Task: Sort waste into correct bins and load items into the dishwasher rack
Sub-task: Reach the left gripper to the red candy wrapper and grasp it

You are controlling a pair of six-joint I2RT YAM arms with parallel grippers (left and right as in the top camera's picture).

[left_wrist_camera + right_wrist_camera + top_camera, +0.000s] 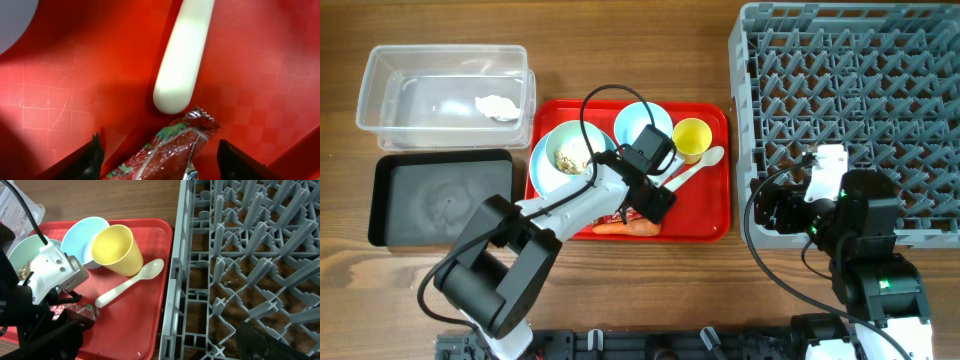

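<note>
Overhead view of a wooden desk [620, 50]. In the middle lay a red tray [705, 215] with dishes and scraps on it. The left gripper [165, 159] hung low over the tray's near edge. Its jaws were released and stood apart on either side of a red printed wrapper [172, 142], not yet pinching it. It was probably placed that way so the jaws could close across the wrapper's narrow width.

The wrapper lay flat on the tray, one crimped end just beside the handle tip of the white spoon [182, 55]. A careless close could nudge the spoon. An orange carrot [625, 227] lay just beside the wrapper, at the tray's near rim.

The bins sat to the left of the red tray — a clear tub [380, 90] with crumpled tissue [498, 106] already in it and, below it, a black tray [440, 198] that looked bare.

None of the dishes had been loaded. A yellow cup [692, 138] and a blue bowl [642, 122] stood at the tray's far side. A second bowl [566, 152], holding pale crumbs and brown scraps, rested on a plate [540, 175].

The right gripper [778, 208] was fully released and held nothing. It waited over the near-left corner of the grey rack [850, 90] — close to the dishes, yet clear of the left arm's work. The rack's pegs held nothing.
</note>
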